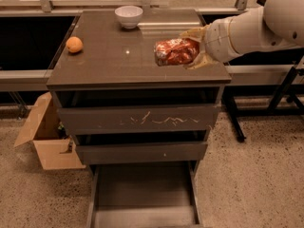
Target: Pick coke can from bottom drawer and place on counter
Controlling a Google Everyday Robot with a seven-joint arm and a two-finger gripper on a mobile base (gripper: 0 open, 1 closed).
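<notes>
My gripper (pixel 187 49) is shut on the red coke can (pixel 175 52) and holds it on its side above the right part of the counter (pixel 109 61). The can points left, its silvery end toward the counter's middle. The can does not touch the top. The white arm reaches in from the upper right. The bottom drawer (pixel 142 196) is pulled open at the foot of the cabinet and shows a bare grey floor.
An orange (pixel 74 44) lies at the counter's left edge. A white bowl (pixel 128 16) stands at the back middle. The scratched upper drawer (pixel 137 120) is closed. An open cardboard box (pixel 45 134) sits on the floor at the left. A dark table leg (pixel 232 113) stands at the right.
</notes>
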